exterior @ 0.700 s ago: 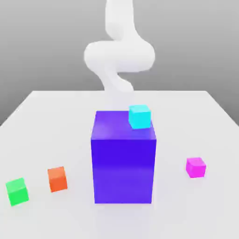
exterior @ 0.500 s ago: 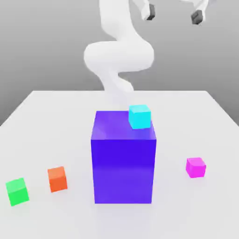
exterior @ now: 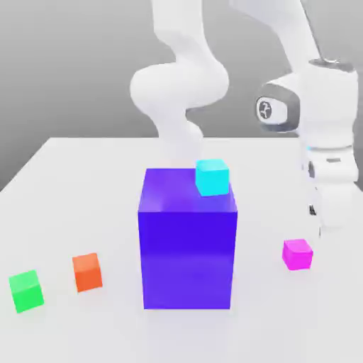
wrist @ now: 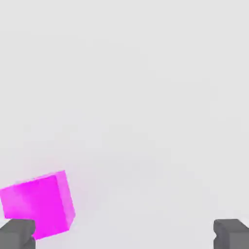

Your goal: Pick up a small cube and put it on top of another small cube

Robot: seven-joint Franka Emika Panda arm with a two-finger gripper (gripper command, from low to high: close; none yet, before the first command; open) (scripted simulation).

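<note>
Arm descended beside small cube [exterior: 297,254], fingers [wrist: 17,235] apart

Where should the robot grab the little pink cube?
Probably by two opposite flat sides of the magenta cube, coming straight down from above. It sits alone on the white table, apart from the big purple-blue block, so nothing blocks its sides. In the hand view it lies turned and off toward one finger of the open pincer, which should first center and twist to match.

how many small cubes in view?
4: green cube and orange cube at the exterior view's left, cyan cube atop the big purple block, magenta cube at right. The block may hide more.
</note>
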